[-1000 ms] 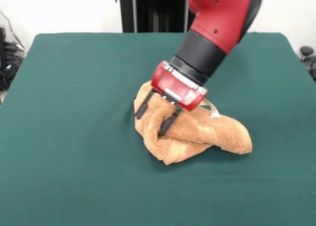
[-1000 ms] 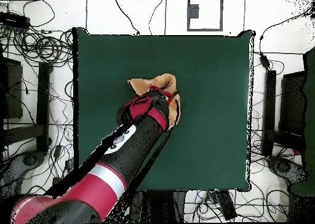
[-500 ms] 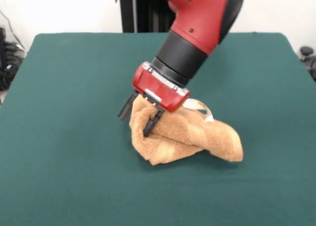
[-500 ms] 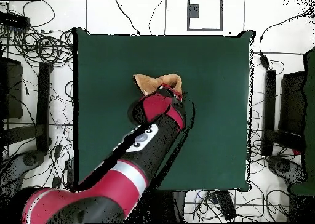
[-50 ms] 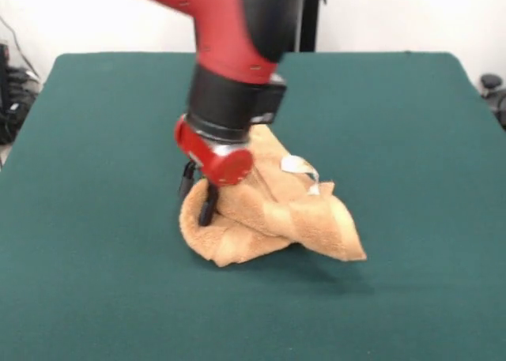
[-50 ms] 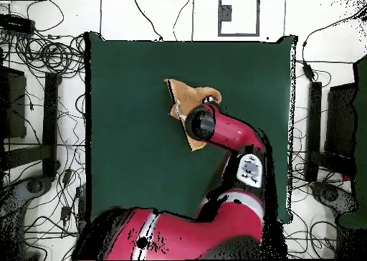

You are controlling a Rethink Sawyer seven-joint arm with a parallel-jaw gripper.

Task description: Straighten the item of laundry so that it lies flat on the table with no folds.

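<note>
From the front, the tool [image 5: 198, 197] sits wide open around the bunched edge of the towel [image 5: 273, 211], whose crumpled heap trails off to its side on the tabletop [image 5: 95, 124]. From overhead, the arm hides the tool; the towel [image 6: 185, 99] peeks out beyond it. Dragging step, I'd say; next, pull outward to unroll the folds.

A: The towel [image 5: 269, 219] is thick, fluffy terry, tan-orange and matt, with a flatter woven band across it and a small smooth white tag [image 5: 300, 167].

B: And the table [image 5: 103, 282]?

A: Dark green cloth like felt, matt and even, with no shine.

B: The arm [image 5: 229, 29]?

A: Smooth red shell with a slight gloss and a black collar, duller. The gripper [image 5: 198, 195] has black fingers, which look like matt plastic.
</note>
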